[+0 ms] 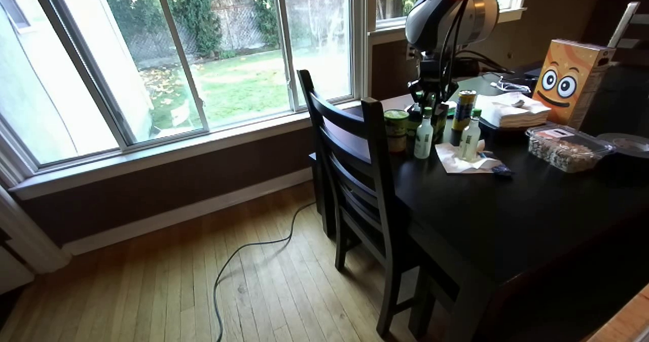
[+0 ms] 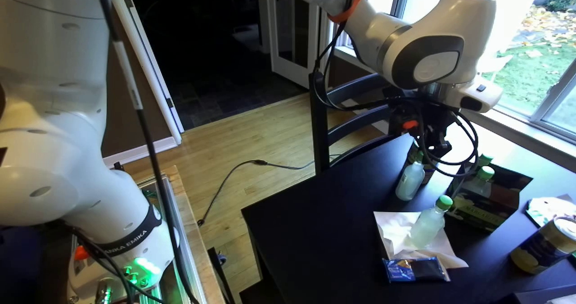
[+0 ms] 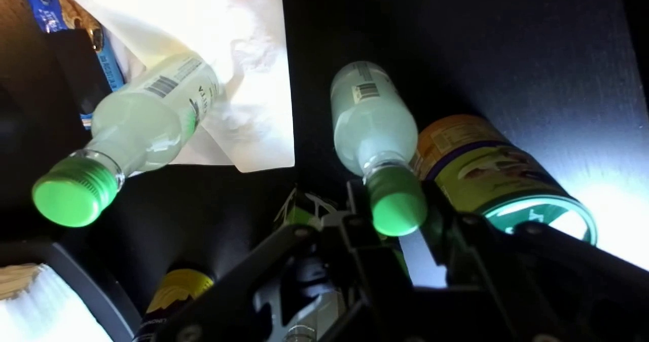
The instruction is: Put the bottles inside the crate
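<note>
A pale bottle with a green cap (image 1: 424, 139) stands near the table edge; it also shows in the wrist view (image 3: 375, 116). My gripper (image 3: 393, 195) is closed down on its green cap, one finger on each side. A second pale bottle (image 2: 427, 227) stands on white paper, left in the wrist view (image 3: 152, 111), apart from the gripper. The crate is a dark open-topped carton (image 2: 477, 214) beside the bottles. Bottles with green caps (image 2: 485, 174) stand inside it. In the wrist view the gripper hides most of the crate.
A green-lidded canister (image 3: 487, 175) stands close beside the held bottle. A blue wrapper (image 2: 416, 270) lies on the paper (image 2: 389, 227). A yellow-and-dark can (image 2: 546, 245) stands past the crate. A napkin stack (image 1: 517, 111), orange box (image 1: 560, 86), clear tray (image 1: 568, 149) and black chair (image 1: 355, 164) are around.
</note>
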`<state>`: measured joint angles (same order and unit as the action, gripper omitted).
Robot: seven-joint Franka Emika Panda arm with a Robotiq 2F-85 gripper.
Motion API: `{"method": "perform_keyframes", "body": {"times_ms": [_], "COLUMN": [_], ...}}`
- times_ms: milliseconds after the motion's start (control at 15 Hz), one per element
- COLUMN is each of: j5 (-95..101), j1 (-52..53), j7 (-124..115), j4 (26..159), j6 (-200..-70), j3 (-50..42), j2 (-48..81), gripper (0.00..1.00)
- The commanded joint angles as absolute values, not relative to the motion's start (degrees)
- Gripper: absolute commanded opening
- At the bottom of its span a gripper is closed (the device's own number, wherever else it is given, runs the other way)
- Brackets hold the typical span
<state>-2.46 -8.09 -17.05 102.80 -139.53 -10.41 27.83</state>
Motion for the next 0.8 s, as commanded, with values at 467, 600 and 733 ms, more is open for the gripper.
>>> {"method": "perform_keyframes", "body": {"times_ms": [467, 600, 733], "j5": [-4.02, -4.78, -4.40], "j1": [-10.55, -11.17, -11.37], "j7": [-20.66, -21.31, -22.03], "j4": [91.16, 87.56, 84.37], "j6": [-126.11, -125.67, -127.20], "j3": [-13.97, -13.72, -13.92], "j2": [21.77, 22.70, 24.17], "gripper": [0.07, 0.07, 0.07]}}
